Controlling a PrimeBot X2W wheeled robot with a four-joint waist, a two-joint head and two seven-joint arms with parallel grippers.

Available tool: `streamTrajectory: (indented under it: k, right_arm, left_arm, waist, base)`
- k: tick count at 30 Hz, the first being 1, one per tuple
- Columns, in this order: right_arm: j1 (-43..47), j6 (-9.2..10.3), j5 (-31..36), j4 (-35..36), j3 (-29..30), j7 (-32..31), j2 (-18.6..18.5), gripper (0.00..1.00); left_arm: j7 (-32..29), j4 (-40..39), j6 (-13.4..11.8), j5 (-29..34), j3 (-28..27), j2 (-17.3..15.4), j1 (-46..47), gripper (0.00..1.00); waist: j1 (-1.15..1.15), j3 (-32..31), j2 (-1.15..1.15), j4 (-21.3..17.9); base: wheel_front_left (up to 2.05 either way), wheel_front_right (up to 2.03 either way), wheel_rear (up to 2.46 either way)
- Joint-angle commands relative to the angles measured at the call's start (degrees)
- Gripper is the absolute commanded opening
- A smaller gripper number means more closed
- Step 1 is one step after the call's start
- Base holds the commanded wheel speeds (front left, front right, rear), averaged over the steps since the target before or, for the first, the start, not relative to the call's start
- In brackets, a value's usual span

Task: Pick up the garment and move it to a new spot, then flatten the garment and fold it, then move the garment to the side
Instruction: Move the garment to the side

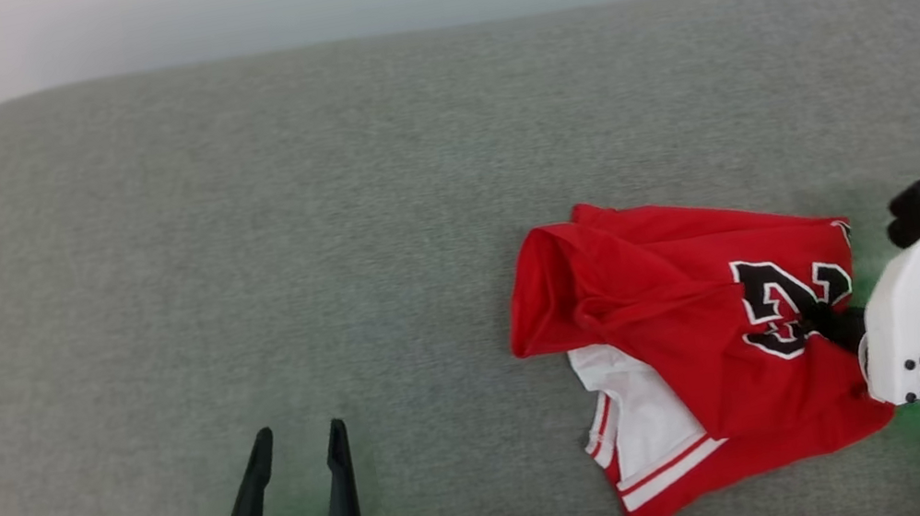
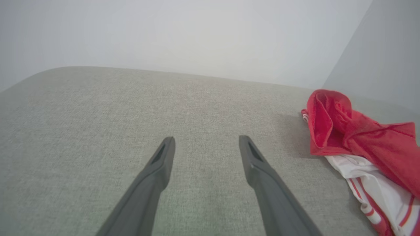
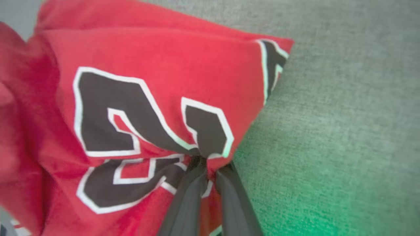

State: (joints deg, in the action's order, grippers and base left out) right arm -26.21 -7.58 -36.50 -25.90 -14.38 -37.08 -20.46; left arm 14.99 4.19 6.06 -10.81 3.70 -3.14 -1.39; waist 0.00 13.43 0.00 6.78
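Head view gives me the red jersey (image 1: 687,332) lying crumpled on the right part of the grey fabric cushion (image 1: 233,240), nearer the front edge than the back. Its hem side is folded over toward the cushion's middle, and a white sleeve (image 1: 636,415) with red stripes sticks out at the front.

My right gripper (image 1: 816,320) reaches in from the right edge, with its dark fingers meeting on the black, white-outlined number (image 1: 790,301). On the right wrist view the right gripper (image 3: 210,160) is pinched together on the jersey (image 3: 164,65), and the cloth gathers into a pucker at the tips, right at the lower edge of the number (image 3: 131,124). I read that as a grip on the fabric.

My left gripper (image 1: 297,430) sits by the front edge on the left part of the cushion, well apart from the jersey. On the left wrist view its two fingers (image 2: 164,157) are spread wide with nothing between them. The jersey (image 2: 344,131) lies off to the right there, white sleeve (image 2: 370,173) toward me.
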Motion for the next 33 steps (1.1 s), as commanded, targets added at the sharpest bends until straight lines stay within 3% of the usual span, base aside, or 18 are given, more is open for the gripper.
streamTrajectory:
  k: [1,11,23,29,33]
  right_arm:
    - [2.7,0.34,-1.3,-0.9,2.1,1.1,-1.4,0.00]
    - [4.0,0.15,-2.2,1.1,11.1,4.2,-9.6,0.00]
    - [-5.9,0.14,5.9,-3.6,21.9,7.9,-17.5,0.00]
    - [-12.0,0.15,12.6,-8.6,23.7,10.1,-19.2,0.00]
    - [-15.7,0.14,16.3,-13.0,25.3,12.2,-17.7,0.00]
  left_arm:
    - [0.2,-0.4,0.3,0.4,-0.3,0.1,0.7,1.00]
    - [0.2,-1.4,0.8,1.4,-1.0,-0.3,1.7,1.00]
    - [0.2,-4.3,1.1,2.7,-1.1,-2.1,4.4,1.00]
    - [0.2,-6.5,1.2,3.1,-1.4,-3.3,5.7,1.00]
    - [0.2,-7.6,1.3,3.3,-2.0,-4.0,6.2,1.00]
  waist:
    - [0.00,-0.1,0.00,-2.4]
    - [0.00,1.7,0.00,-7.1]
    - [0.00,6.8,0.00,-8.9]
    - [0.00,9.7,0.00,-8.2]
    - [0.00,11.6,0.00,-8.1]
  base:
    - [0.00,0.00,0.00]
    - [0.00,0.00,0.00]
    - [0.00,0.00,0.00]
    - [0.00,0.00,0.00]
    - [0.00,0.00,0.00]
